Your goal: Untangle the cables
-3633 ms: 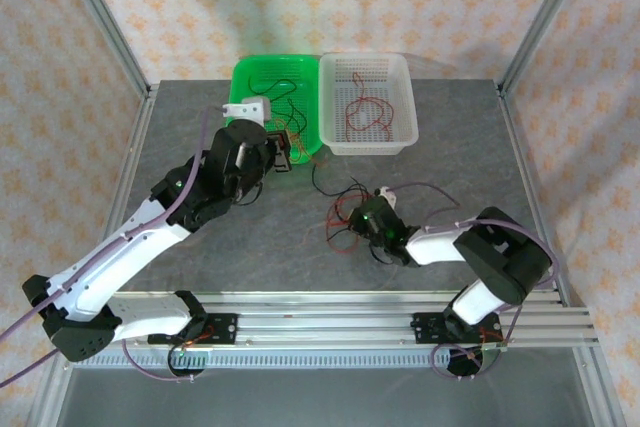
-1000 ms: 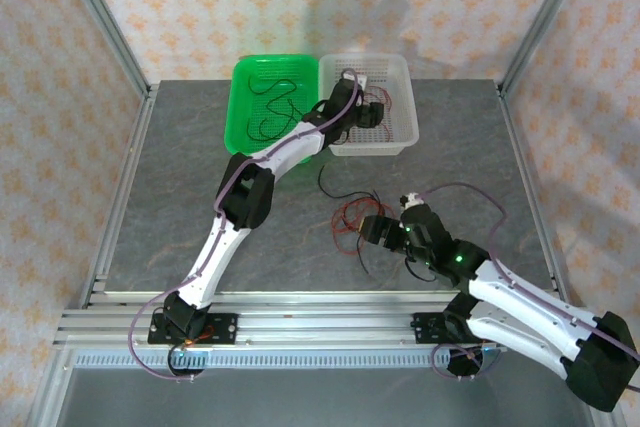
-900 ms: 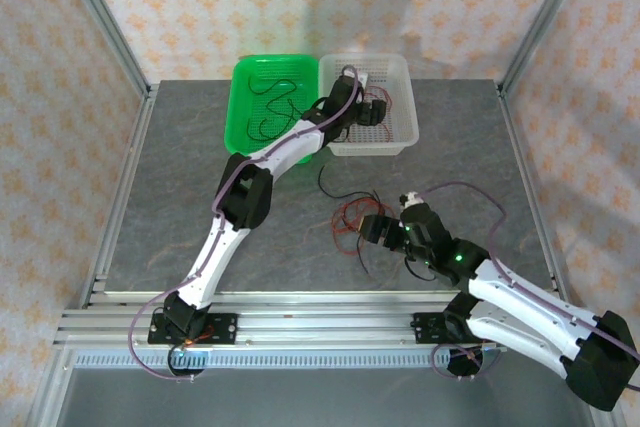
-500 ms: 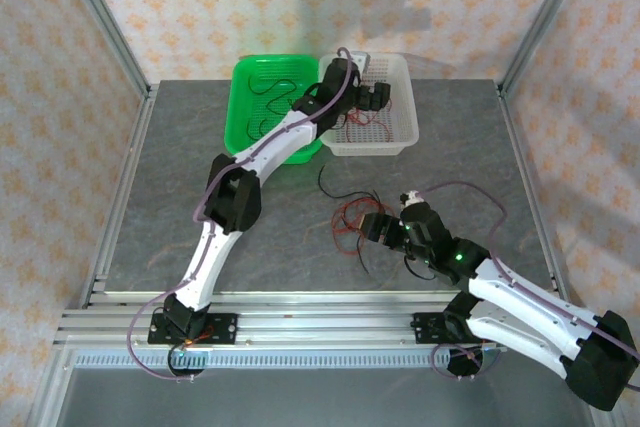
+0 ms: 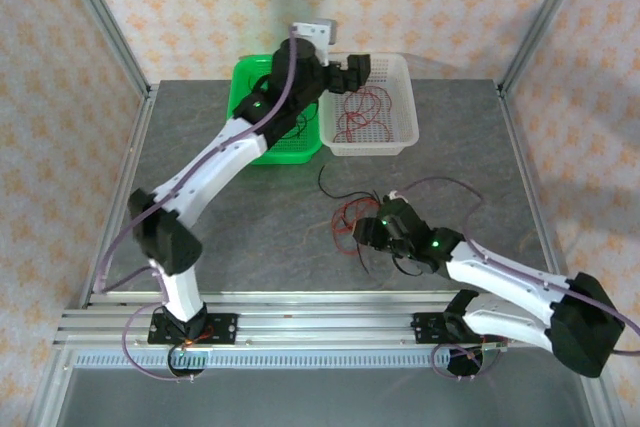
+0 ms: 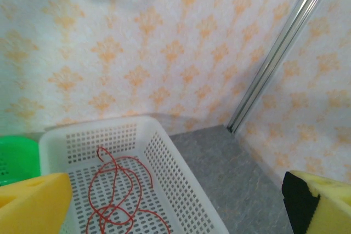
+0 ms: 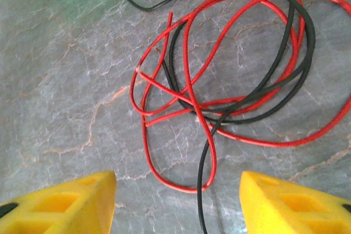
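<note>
Red cables (image 5: 352, 112) now loose in basket (image 5: 398, 143)

Red + black cables (image 7: 219, 97) — looped, tangled, flat on table.

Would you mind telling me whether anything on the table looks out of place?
Yes: a tangle of red and black cables lies loose on the table just ahead of the open right gripper, strands crossing each other, outside the white basket that holds red cable.
</note>
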You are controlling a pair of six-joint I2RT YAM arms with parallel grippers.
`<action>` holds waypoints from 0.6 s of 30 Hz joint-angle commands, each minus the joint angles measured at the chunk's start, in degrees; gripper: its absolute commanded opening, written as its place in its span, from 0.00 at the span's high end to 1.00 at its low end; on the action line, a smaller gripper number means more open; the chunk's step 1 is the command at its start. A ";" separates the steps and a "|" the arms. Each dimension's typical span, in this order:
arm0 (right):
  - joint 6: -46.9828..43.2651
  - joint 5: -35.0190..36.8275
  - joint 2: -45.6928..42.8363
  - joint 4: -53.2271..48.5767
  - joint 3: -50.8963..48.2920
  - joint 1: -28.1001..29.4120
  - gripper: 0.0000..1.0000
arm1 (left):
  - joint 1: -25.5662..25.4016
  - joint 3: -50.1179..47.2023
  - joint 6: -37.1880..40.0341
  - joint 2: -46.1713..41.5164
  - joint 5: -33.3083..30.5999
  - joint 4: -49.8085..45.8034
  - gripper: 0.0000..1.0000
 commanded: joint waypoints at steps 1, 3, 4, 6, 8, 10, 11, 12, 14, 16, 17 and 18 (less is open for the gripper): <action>-1.40 4.60 3.75 1.21 3.90 0.23 0.42 | -0.41 -8.31 -1.94 -5.36 -2.95 0.59 0.01; -1.84 6.42 6.53 1.11 5.64 0.23 0.44 | -0.50 -13.60 -2.99 -8.89 -2.98 1.35 0.02; -1.91 7.41 7.96 0.95 6.48 0.19 0.46 | -0.59 -16.30 -3.54 -10.69 -2.94 1.81 0.02; -2.19 8.74 11.19 0.71 8.06 -0.03 0.50 | -0.70 -20.57 -4.42 -13.53 -2.78 2.46 0.02; -2.57 9.60 13.68 1.03 9.26 -0.33 0.54 | -0.80 -24.27 -5.38 -16.14 -2.77 3.13 0.02; -2.90 9.93 16.00 1.69 10.18 -0.90 0.58 | -0.97 -27.50 -6.26 -18.50 -2.68 3.78 0.02; -3.05 9.93 16.98 1.98 10.57 -1.10 0.59 | -1.04 -28.66 -6.61 -19.48 -2.58 4.05 0.02; -3.17 9.93 18.00 2.39 10.97 -1.45 0.61 | -1.08 -29.75 -7.06 -20.30 -2.59 4.22 0.02; -3.69 9.93 20.03 3.26 11.83 -1.98 0.63 | -1.24 -31.45 -7.61 -21.78 -2.75 4.28 0.03; -4.30 10.01 22.26 3.67 12.95 -2.51 0.66 | -1.37 -33.36 -8.23 -23.22 -3.18 4.72 0.02; -4.62 10.01 23.08 3.76 13.44 -2.69 0.67 | -1.41 -34.14 -8.47 -23.78 -3.32 4.90 0.02; -4.89 10.01 24.29 3.95 14.06 -2.92 0.67 | -1.45 -34.98 -8.87 -24.35 -3.35 5.10 0.02</action>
